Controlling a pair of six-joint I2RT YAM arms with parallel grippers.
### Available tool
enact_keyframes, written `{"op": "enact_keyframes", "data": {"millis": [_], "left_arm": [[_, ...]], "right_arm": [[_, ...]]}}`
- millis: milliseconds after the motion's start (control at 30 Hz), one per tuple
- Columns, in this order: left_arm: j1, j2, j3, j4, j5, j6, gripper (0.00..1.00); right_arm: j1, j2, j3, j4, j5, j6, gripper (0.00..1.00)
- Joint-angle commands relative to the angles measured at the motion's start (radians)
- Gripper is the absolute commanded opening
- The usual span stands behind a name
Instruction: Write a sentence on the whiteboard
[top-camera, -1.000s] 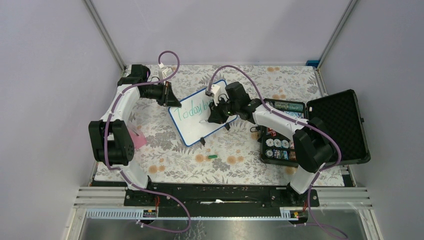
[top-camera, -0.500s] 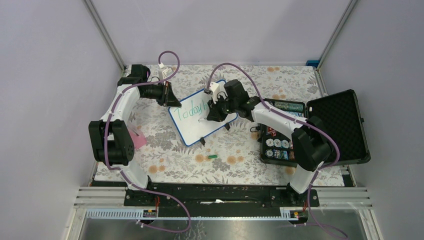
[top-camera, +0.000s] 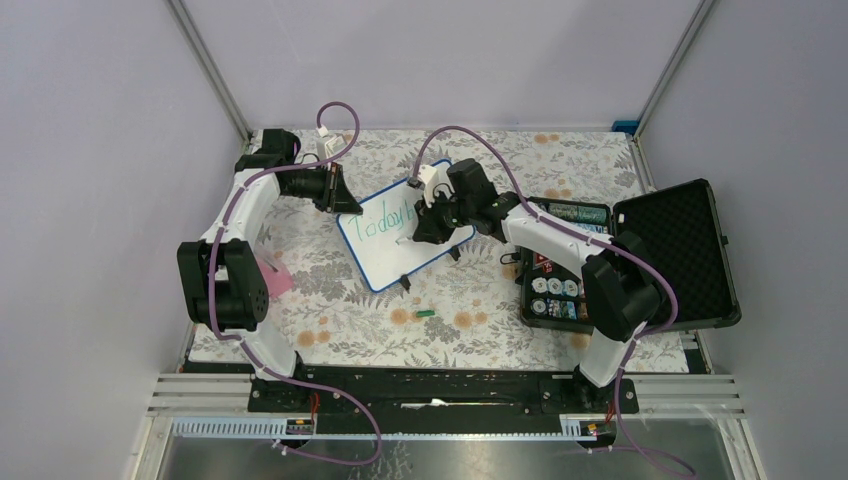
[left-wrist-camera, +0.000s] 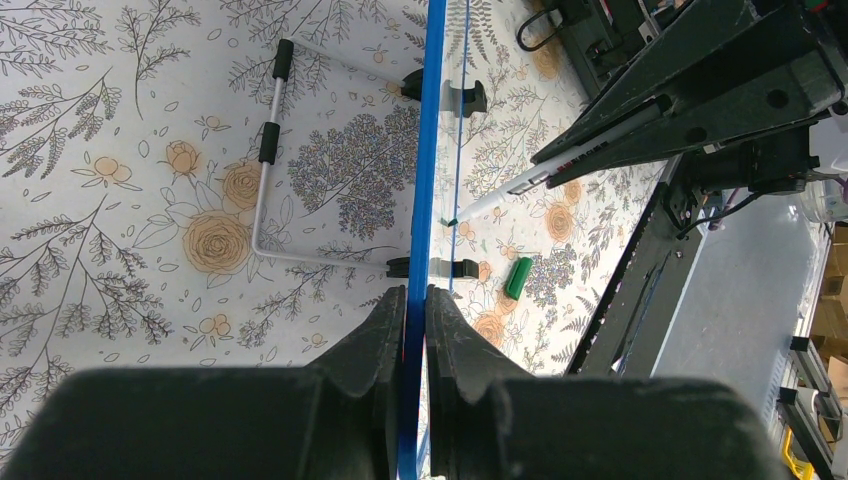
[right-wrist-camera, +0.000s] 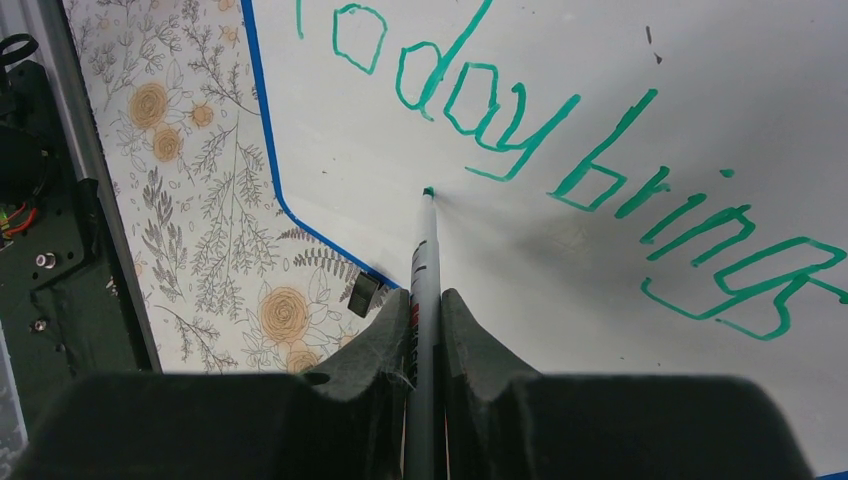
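We are pinching the top left edge of the whiteboard (top-camera: 385, 262) with our left gripper (top-camera: 340, 200). In the left wrist view, its fingers (left-wrist-camera: 385, 320) are closing from both sides on the thin blue frame (left-wrist-camera: 432, 150). The board is standing tilted on the floral tablecloth (top-camera: 330, 320) near the middle of the table. It is propped on a bent wire stand (left-wrist-camera: 262, 170) behind it and resting on its small black feet (left-wrist-camera: 462, 97).

Our right gripper (top-camera: 425, 232) is clenching a slim white marker (right-wrist-camera: 426, 240) between its fingers (right-wrist-camera: 385, 330). The marker's green tip is pointing at the board face, and it appears to be touching the surface just below the "day" of the first word.

The sentence (right-wrist-camera: 600, 148) is showing in green as "Today brings", running in one sloping line across the glossy white face (right-wrist-camera: 700, 60).

The marker's green cap (top-camera: 425, 313) is lying on the cloth in front of the board, apart from it. To the right, a black foam-lined case (top-camera: 670, 250) is sitting open with small items inside.
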Motion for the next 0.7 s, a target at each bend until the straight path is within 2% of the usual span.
{"op": "enact_keyframes", "data": {"millis": [0,667], "left_arm": [[-0.004,0.009,0.022,0.014,-0.026,0.014,0.00],[-0.004,0.009,0.026,0.014,-0.031,0.015,0.00]], "right_arm": [[0.017,0.017,0.036,0.014,-0.007,-0.011,0.00],[0.032,0.010,-0.015,0.007,-0.017,-0.035,0.00]]}}
